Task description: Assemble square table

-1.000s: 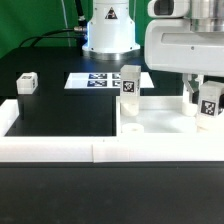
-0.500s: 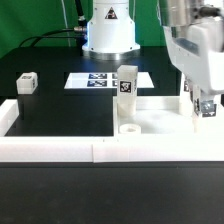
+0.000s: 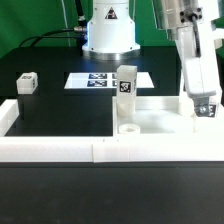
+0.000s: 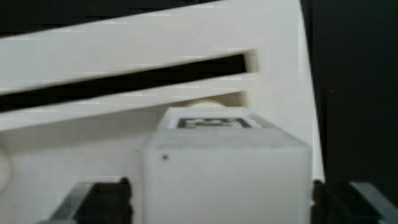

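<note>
One leg [image 3: 125,83] is set upright, long axis vertical, on the square table [image 3: 160,120]. A second leg [image 4: 222,165] is straddled by the downward-pointing end effector [image 3: 205,109]; whether it is gripped cannot be told.

Near leg [image 4: 222,160] fills the span between fingers of the hand [image 3: 207,108]. Far leg [image 3: 125,82] stands upright, well aside of hand. Room to pass above tabletop slab [image 3: 160,120] between them.
</note>
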Motion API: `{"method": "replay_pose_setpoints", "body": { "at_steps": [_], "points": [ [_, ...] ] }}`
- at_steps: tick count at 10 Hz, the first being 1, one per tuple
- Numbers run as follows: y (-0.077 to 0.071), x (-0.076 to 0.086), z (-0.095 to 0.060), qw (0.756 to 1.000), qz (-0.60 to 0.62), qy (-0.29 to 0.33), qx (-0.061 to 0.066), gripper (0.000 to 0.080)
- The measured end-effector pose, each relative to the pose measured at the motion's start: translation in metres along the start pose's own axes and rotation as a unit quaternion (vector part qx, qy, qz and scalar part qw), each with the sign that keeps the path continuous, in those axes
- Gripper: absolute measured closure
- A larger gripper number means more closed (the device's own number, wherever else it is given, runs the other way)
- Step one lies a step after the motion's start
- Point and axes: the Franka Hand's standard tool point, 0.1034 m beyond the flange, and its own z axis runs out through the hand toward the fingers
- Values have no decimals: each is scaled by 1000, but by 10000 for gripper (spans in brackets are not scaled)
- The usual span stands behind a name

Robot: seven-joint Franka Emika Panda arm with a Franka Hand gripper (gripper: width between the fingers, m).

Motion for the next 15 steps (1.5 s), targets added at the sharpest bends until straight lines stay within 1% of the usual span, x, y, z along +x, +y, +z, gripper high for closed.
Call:
{"method": "replay_pose_setpoints", "body": {
  "at_steps": [1, 2, 4, 5, 6, 7, 8, 9, 12, 14, 15],
  "points": [
    [-3, -7, 1, 994, -107, 9, 17, 186],
    [-2, -16, 3, 972, -235, 10, 23, 161],
    [-2, -12, 3, 961, -277, 16, 21, 152],
    [-3, -10, 3, 947, -319, 21, 19, 152],
    [-4, -8, 2, 928, -370, 26, 15, 151],
    [-5, -4, 1, 881, -472, 32, 3, 151],
    [-7, -4, 0, 830, -557, 33, -10, 151],
    [-8, -3, -1, 813, -581, 31, -14, 151],
    [-8, -2, 0, 830, -557, 32, -13, 165],
    [-8, -2, 0, 875, -482, 33, -10, 511],
    [-8, -2, 0, 893, -450, 33, -9, 509]
  ]
}}
